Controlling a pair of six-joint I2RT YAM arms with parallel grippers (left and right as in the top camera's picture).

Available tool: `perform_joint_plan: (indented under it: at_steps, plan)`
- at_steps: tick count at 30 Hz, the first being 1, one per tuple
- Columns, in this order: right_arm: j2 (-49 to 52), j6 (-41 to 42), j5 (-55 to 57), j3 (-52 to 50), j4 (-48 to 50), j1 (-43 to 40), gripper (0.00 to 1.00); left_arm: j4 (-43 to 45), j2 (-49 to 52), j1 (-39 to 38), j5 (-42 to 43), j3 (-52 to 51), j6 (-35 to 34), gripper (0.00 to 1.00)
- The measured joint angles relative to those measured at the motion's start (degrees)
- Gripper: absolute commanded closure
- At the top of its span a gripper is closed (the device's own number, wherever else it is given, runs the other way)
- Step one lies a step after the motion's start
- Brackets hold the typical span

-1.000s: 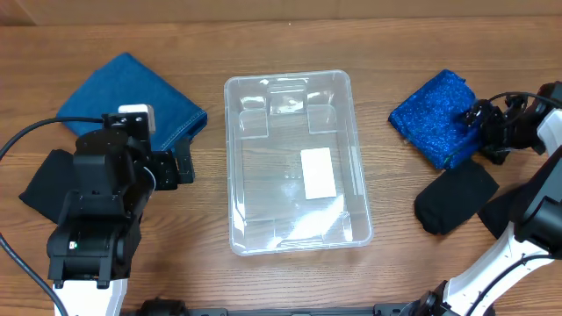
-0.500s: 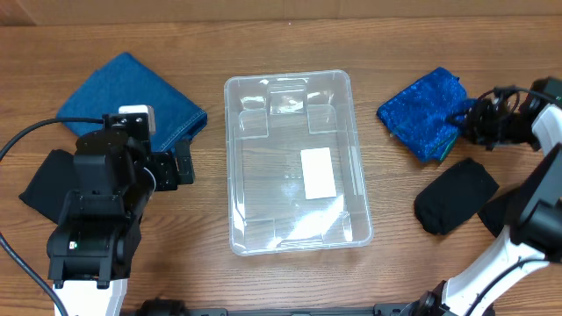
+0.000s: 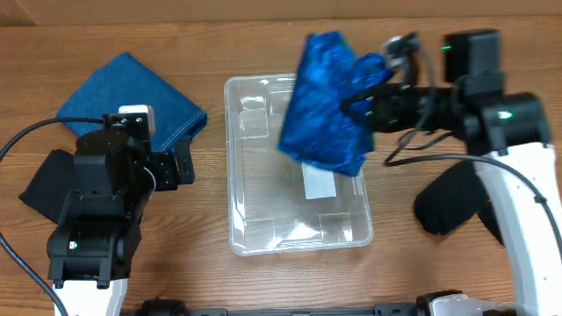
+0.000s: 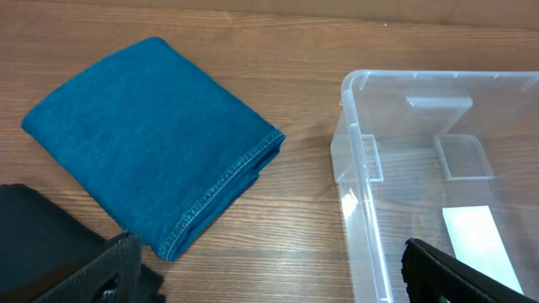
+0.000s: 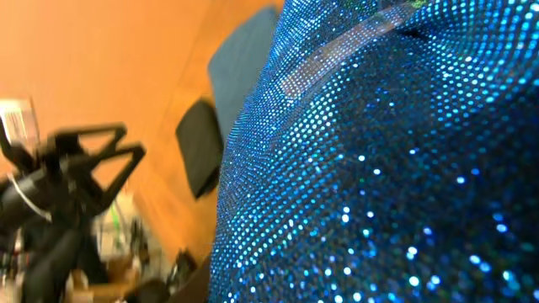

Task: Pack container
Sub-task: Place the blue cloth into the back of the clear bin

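Black cloth [image 3: 42, 180] at left edge of surface [image 3: 202, 263], teal folded cloth [image 4: 147, 139] twd far-left corner. Left tool [image 4: 268, 257] spread wide, empty, beside them. Container [image 3: 232, 175] sits mid-surface, nothing inside yet. Right tool [image 3: 369, 98] clamped on sparkly blue cloth [image 3: 325, 110], dangling over container's far half. Best approach, imo: lower till cloth sags inside the walls, keep it off the rim, then release. 2nd black cloth [image 3: 452, 202] nr right edge.
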Motion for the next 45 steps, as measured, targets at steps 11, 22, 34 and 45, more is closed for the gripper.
perform_joint_plan:
  at_steps: [11,22,34,45]
  plan:
    - [24.46,-3.04,6.71,-0.94,1.9,13.38,0.85,0.0,0.0,0.0,0.0,0.0,-0.02,0.0]
    - [26.95,-8.24,8.68,-1.09,8.13,13.38,0.0,-0.02,0.0,0.0,0.0,0.0,-0.02,0.0]
    - [26.18,-1.38,42.42,6.01,-0.76,14.49,0.0,-0.74,0.0,0.0,0.0,0.0,-0.02,0.0]
    - [11.13,10.62,49.66,17.42,-20.22,-16.9,0.0,-10.29,0.11,7.63,-3.76,1.4,-5.79,0.0]
